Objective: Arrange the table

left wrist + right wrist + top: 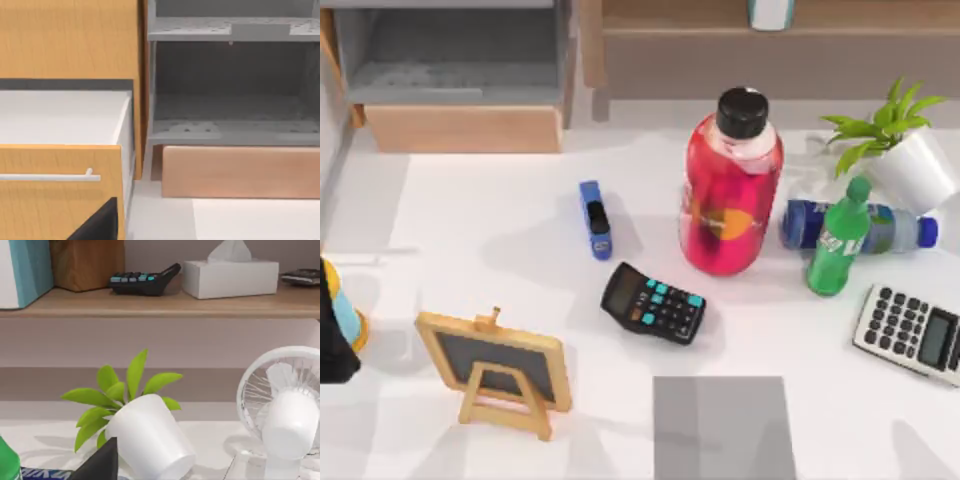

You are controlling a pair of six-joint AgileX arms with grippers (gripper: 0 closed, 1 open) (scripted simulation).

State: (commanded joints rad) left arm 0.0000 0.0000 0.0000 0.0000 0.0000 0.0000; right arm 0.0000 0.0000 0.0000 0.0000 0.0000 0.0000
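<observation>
The white table [480,230] holds scattered items. A tall red bottle [730,195] with a black cap stands in the middle. Left of it lies a blue stapler [595,218], and a black calculator [653,302] lies in front. To the right are a blue bottle [865,228] on its side, an upright green bottle [838,240], a tilted white plant pot [912,168] [150,437] and a grey calculator [912,332]. A small wooden chalkboard easel [500,368] stands front left. A dark part of my left gripper [97,225] faces an open drawer [60,120]; a dark part of my right gripper [100,465] is near the plant.
A grey mat [720,428] lies at the front edge. The light-wood shelf unit [760,50] runs along the back, carrying a black calculator [142,281] and a tissue box [230,276]. A white fan [285,405] stands beside the plant. A light blue and yellow object [335,325] sits at the left edge.
</observation>
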